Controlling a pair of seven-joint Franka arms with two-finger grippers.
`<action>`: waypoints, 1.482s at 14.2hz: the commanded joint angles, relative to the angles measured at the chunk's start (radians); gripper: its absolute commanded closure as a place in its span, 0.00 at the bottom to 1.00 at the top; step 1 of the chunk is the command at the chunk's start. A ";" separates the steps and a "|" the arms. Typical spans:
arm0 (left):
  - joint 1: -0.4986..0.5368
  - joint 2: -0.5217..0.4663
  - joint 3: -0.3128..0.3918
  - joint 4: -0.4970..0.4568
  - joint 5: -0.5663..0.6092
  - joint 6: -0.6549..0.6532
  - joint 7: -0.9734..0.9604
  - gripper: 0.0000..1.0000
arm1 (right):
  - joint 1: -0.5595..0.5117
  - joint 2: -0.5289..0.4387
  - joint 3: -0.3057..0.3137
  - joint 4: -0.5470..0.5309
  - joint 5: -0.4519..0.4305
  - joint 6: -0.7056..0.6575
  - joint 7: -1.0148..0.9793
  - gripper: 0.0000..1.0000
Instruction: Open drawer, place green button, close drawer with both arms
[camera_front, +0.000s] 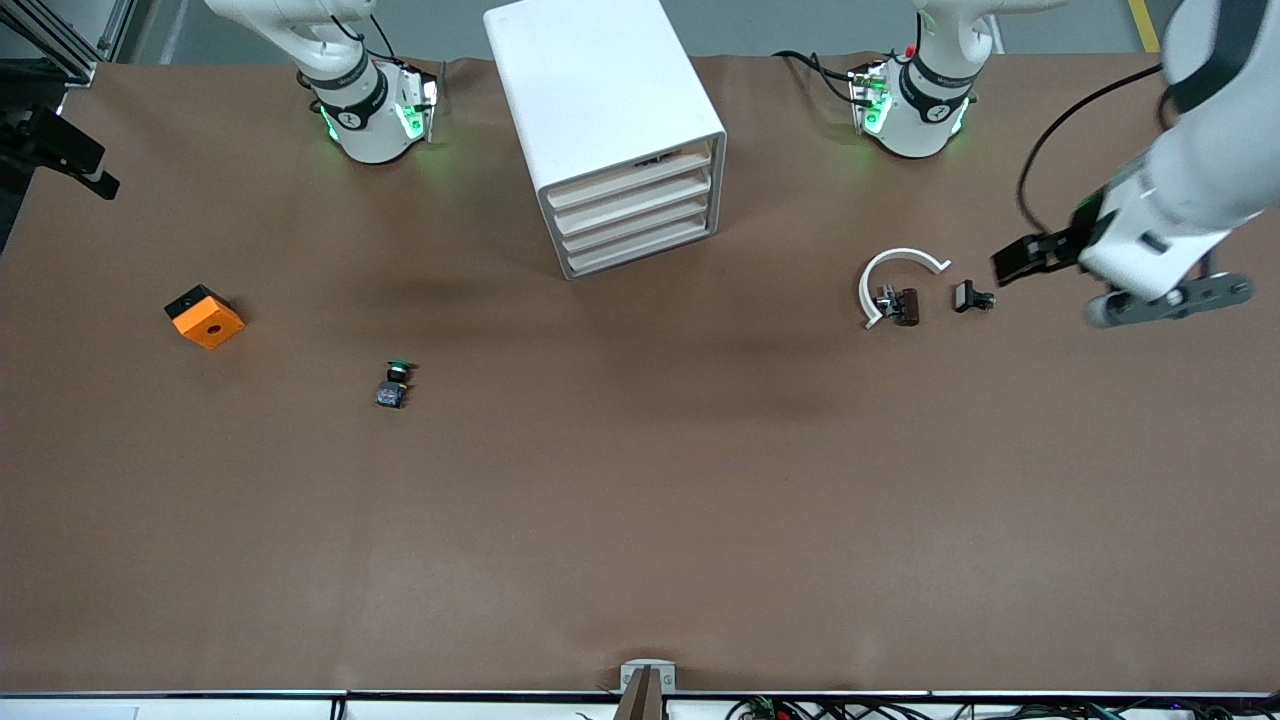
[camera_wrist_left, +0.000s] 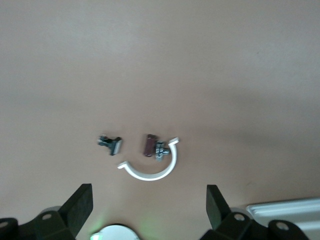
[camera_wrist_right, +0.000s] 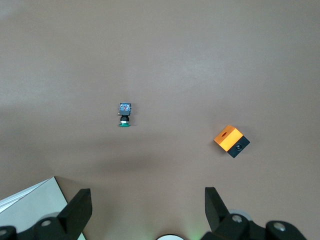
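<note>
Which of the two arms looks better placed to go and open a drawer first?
Probably the left. Its gripper hangs open over the table near the white arc part, toward the side that the closed drawers face. The right gripper, also open, is at the left edge of the front view, looking down on the button.

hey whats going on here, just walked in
Nothing is being handled yet. The white cabinet stands with all four drawers shut. The button lies loose on the table, toward the right arm's end, with an orange cube beside it. The left gripper, open and empty, hangs over the table beside a white arc and small dark parts. The right gripper is open too, high over the button's area.
</note>
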 joint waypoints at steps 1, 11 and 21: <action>-0.065 0.091 -0.028 0.055 0.037 0.024 -0.167 0.00 | -0.009 0.006 0.012 0.008 0.012 -0.005 0.013 0.00; -0.345 0.373 -0.028 0.066 0.086 0.176 -0.815 0.00 | 0.059 -0.033 0.024 -0.298 0.045 0.157 0.137 0.00; -0.411 0.599 -0.028 0.066 -0.128 0.406 -1.499 0.00 | 0.197 -0.025 0.030 -0.692 0.099 0.655 0.329 0.00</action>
